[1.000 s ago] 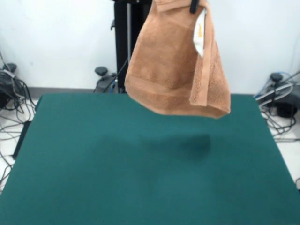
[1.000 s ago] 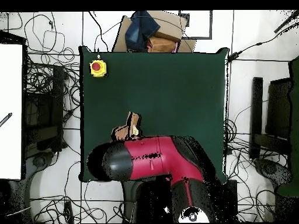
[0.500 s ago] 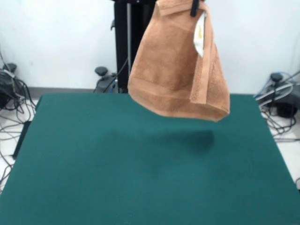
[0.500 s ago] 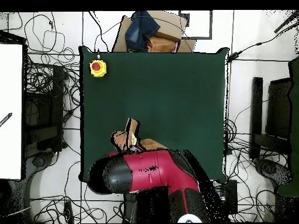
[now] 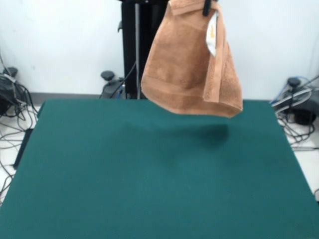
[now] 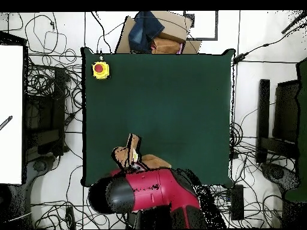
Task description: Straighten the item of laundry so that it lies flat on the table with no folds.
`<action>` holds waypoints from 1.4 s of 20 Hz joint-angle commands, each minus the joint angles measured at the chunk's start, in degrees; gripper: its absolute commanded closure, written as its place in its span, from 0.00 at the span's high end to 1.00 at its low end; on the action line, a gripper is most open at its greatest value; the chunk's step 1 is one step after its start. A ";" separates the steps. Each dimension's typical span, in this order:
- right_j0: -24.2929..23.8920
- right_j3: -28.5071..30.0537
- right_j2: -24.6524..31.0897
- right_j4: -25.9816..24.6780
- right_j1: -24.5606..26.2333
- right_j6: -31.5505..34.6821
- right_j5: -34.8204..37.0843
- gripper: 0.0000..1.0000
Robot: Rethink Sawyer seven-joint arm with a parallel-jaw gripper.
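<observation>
The peach-orange towel (image 5: 192,69) hangs bunched in the air above the far part of the green table (image 5: 149,189), its lower edge clear of the top. A white tag (image 5: 213,32) shows on its right side. At the picture's top edge my gripper (image 5: 206,6) is shut on the towel's upper end, with only a black fingertip showing. In the overhead view the towel (image 6: 133,154) peeks out from under the red and black arm (image 6: 147,188), near the table's (image 6: 180,96) edge by the base. A dark shadow lies on the felt under the towel.
A yellow box with a red button (image 6: 100,69) sits at a table corner far from the base. A cardboard box with dark blue cloth (image 6: 157,33) stands beyond that far edge. Cables lie on the floor around the table.
The arm has drawn back toward the robot's base, carrying the hanging towel with it. In the front view the towel sits slightly higher and its shadow has shifted toward the far edge.
</observation>
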 commanded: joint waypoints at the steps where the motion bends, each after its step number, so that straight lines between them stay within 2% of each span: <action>1: 0.01 6.82 -0.05 2.06 -1.31 7.16 -3.52 0.00; 6: -1.29 9.64 0.39 3.98 -3.51 5.45 -4.46 0.00; 10: -1.76 11.36 -0.09 2.75 -1.82 7.15 -8.00 0.00; 14: -3.14 14.72 0.34 4.12 -3.50 6.08 -9.76 0.00; 16: -3.39 15.09 0.10 3.03 -2.91 6.57 -10.58 0.00; 23: -1.67 12.36 -1.75 -0.47 1.55 10.96 -10.87 0.00; 28: 0.60 9.22 -5.76 -5.94 9.44 15.01 -16.11 0.00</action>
